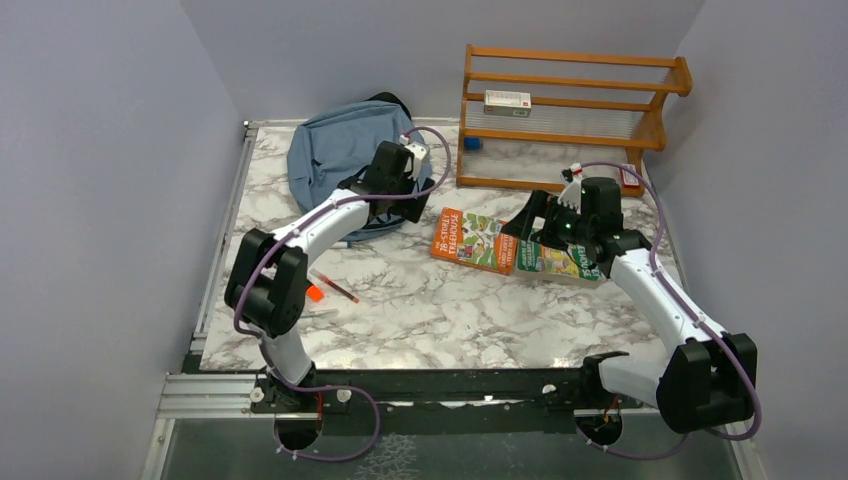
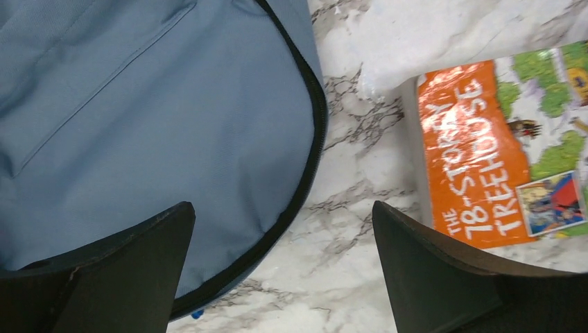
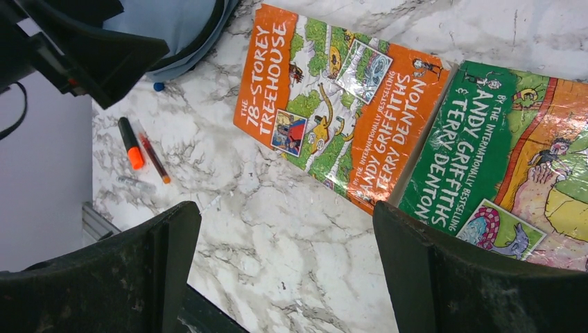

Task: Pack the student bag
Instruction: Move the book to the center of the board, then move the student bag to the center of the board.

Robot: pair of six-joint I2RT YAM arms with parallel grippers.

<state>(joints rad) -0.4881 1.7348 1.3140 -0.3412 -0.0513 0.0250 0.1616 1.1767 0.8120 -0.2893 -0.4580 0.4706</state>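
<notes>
The student bag (image 1: 335, 150), dusty-blue with dark zipper trim, lies flat at the back left of the marble table; its curved zipper edge (image 2: 305, 173) fills the left of the left wrist view. My left gripper (image 1: 392, 185) (image 2: 281, 208) hovers open over the bag's right edge, one finger above fabric and the other above marble, holding nothing. Two paperbacks lie side by side in the middle right: an orange "78-Storey Treehouse" (image 1: 468, 240) (image 3: 333, 104) and a green one (image 1: 555, 262) (image 3: 499, 152). My right gripper (image 1: 538, 228) (image 3: 284, 208) hangs open and empty above the books.
A wooden rack (image 1: 570, 110) stands at the back right with a small box (image 1: 507, 101) on its upper shelf. An orange-tipped marker (image 3: 130, 143) and a red pen (image 3: 154, 158) lie at the left under the left forearm. Grey walls close in on both sides.
</notes>
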